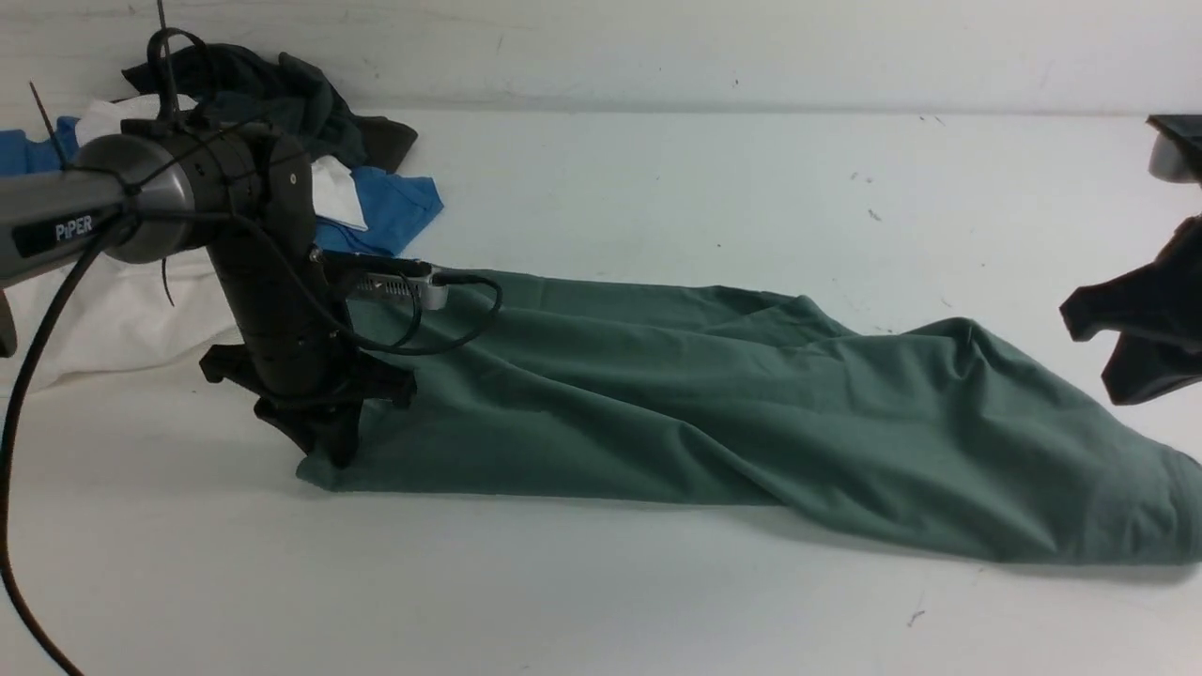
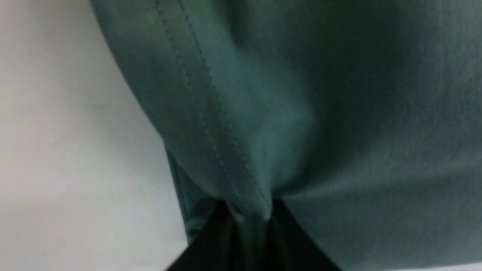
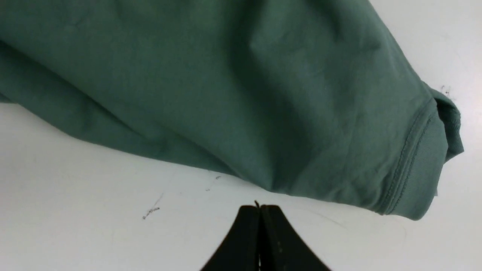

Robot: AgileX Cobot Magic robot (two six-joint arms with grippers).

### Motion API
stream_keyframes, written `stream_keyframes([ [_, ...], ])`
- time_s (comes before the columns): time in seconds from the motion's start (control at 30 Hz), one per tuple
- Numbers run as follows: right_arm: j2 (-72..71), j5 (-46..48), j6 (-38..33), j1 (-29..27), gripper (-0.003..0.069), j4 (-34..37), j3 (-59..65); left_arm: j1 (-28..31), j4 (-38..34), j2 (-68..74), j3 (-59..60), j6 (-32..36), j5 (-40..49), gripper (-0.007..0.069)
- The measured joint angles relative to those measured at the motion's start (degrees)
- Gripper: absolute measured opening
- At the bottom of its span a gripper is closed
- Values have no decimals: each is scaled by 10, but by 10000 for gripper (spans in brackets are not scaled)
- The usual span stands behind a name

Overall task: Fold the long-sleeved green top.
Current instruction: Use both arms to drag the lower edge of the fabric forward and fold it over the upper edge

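Starting at ten o'clock on the white table (image 1: 657, 188), a heap of spare clothes is seen: a dark grey garment (image 1: 282, 94) at the back, a white garment (image 1: 333, 192) under it, and a blue garment (image 1: 394, 211) poking out toward the centre. None of them is touched.

Down at nine o'clock, the left gripper (image 1: 329, 449) is planted point-down on the near-left end of the green long-sleeved top (image 1: 704, 404). And it is a grip: in the left wrist view a stitched hem (image 2: 211, 113) is seen bunched and pinched between the two black fingers, clenched tight on the cloth, with bare table just beside it.

Across the middle, the top is laid out in one long, rumpled band from nine o'clock to four o'clock. It lies flat at the left end, is humped and creased past centre, and is cut off by the frame edge at the right. No logo or neck can be made out from here.

Over at three o'clock, the right gripper (image 3: 260, 216) is held above the table, close to the top's right end but apart from it. Its fingers are pressed together with nothing between them. Just past them, a stitched hem (image 3: 414, 180) is shown lying on the table with its open end in view.
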Motion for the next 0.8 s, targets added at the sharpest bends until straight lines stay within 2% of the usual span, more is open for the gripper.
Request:
stream_keyframes([
  [0.13,-1,0,-1,-39,-14,-18,14,3,29,-8,-1,9,29,17],
  [0.3,-1,-1,3,-142,-14,-8,52,38,48,-43,8,-2,35,16],
  [0.4,-1,-1,11,-181,-2,13,75,62,48,-59,10,-4,39,16],
  [0.53,7,-1,9,-183,89,50,95,76,44,-62,12,-4,39,16],
  [0.67,28,-16,4,-148,247,60,96,78,39,-62,12,-4,39,16],
  [0.7,31,-19,4,-144,256,60,96,78,39,-62,12,-4,39,16],
  [0.73,46,-30,3,-128,341,65,96,78,33,-62,12,-4,39,16],
  [0.8,59,-35,2,-120,384,68,96,78,29,-61,12,-4,39,16],
])
